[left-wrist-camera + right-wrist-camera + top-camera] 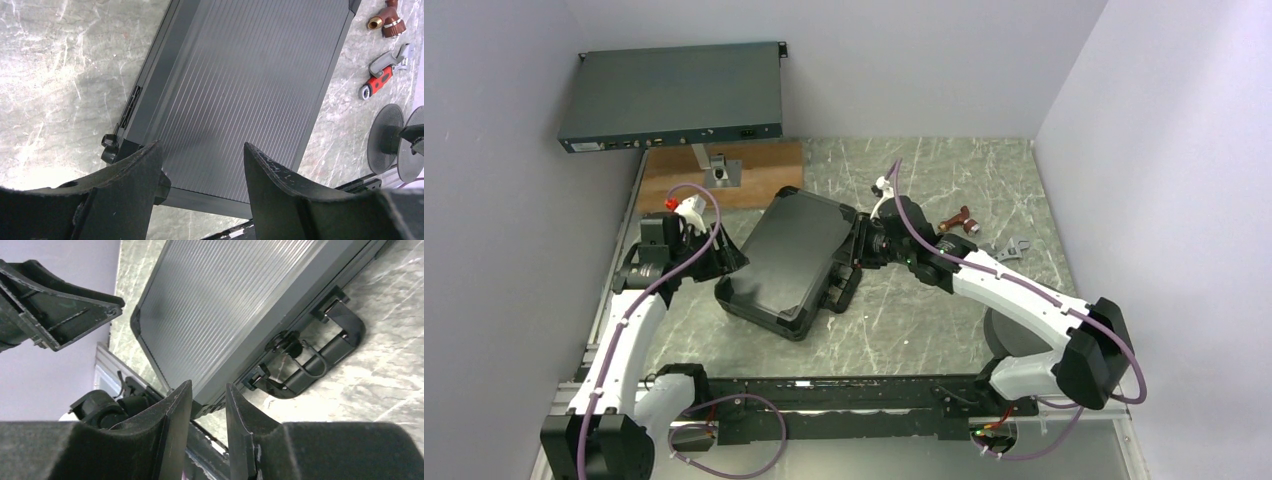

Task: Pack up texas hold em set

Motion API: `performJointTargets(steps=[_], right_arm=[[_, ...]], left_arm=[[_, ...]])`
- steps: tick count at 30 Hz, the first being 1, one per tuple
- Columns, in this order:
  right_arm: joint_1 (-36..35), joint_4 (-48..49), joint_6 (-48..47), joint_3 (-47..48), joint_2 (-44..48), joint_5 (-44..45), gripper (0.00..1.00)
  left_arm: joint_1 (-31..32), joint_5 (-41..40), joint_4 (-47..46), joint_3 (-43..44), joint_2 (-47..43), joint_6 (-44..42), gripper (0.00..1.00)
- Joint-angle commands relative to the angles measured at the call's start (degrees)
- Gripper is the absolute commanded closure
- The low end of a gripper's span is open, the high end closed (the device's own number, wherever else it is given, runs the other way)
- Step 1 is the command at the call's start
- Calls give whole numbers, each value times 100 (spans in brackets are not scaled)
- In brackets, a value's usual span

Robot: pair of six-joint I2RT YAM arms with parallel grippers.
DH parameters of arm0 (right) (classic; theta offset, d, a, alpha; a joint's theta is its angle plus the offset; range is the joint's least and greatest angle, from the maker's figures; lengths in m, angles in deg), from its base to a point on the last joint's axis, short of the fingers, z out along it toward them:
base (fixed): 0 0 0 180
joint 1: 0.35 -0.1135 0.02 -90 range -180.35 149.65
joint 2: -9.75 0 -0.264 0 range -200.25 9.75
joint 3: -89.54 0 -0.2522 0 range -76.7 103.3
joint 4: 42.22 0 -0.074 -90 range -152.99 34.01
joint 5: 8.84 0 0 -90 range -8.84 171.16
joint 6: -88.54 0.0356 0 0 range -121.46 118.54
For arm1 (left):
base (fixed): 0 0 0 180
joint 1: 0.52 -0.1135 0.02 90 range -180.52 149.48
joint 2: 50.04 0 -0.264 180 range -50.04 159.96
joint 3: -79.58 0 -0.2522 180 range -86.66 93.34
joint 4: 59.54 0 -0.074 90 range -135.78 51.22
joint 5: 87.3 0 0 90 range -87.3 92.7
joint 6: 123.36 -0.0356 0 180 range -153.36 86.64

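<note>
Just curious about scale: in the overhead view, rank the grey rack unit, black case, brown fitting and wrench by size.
1. Grey rack unit, though it seems raised, nearer the camera.
2. Black case.
3. Brown fitting and wrench: both tiny, wrench partly hidden, so unranked.

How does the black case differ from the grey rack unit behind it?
The black case has a ribbed lid and a carry handle; the grey rack unit has a smooth top and ports along its front edge. The case lies diagonally in the middle; the rack unit sits at the far left corner. Both are flat, dark and rectangular.
</note>
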Motion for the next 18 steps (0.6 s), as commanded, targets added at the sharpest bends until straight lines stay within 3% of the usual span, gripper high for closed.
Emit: performJointTargets(steps=[1, 8, 13, 18], right_arm=[[15, -78, -363, 166, -23, 200, 66], [83, -277, -624, 830, -604, 159, 62], [423, -309, -614, 552, -482, 127, 29], [826, -243, -641, -121, -46, -10, 26]], left_arm=[[238, -72, -191, 177, -81, -14, 34], [1053, -276, -334, 526, 98, 38, 36], [1881, -455, -736, 514, 328, 39, 54], [2556, -717, -1087, 443, 717, 110, 73]])
